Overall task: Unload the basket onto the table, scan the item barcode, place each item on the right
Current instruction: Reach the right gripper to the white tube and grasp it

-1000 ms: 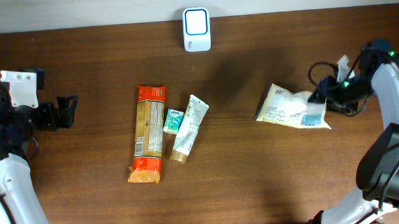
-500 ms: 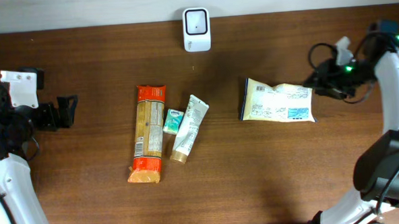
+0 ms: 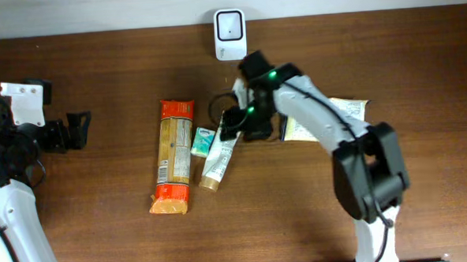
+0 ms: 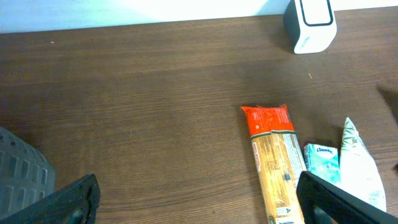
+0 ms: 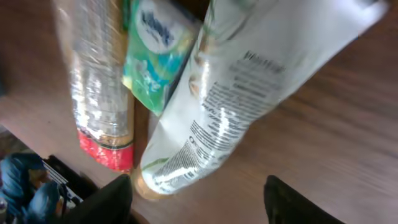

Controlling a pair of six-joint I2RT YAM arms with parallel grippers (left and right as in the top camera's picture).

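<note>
The white scanner [image 3: 230,24] stands at the table's back edge, also in the left wrist view as the scanner [image 4: 310,22]. A white tube [image 3: 222,150] lies beside a small teal tissue pack [image 3: 203,141] and a long orange pasta packet [image 3: 174,155]. My right gripper [image 3: 238,123] hovers over the tube's upper end. In its wrist view the right gripper [image 5: 199,205] is open, the tube [image 5: 249,87] lying under it and nothing held. A pale packet [image 3: 352,108] lies flat to the right, partly under the right arm. My left gripper [image 3: 79,130] is open at the far left.
The left wrist view shows the pasta packet [image 4: 277,162], tissue pack [image 4: 321,163] and tube [image 4: 360,165] ahead of the open left gripper [image 4: 199,205]. The right wrist view also catches the tissue pack [image 5: 155,53] and pasta packet [image 5: 99,93].
My right gripper let go of the pale packet, which now lies right of centre. The right arm swung left to the tube and its jaws opened wider. The left arm stayed still.
</note>
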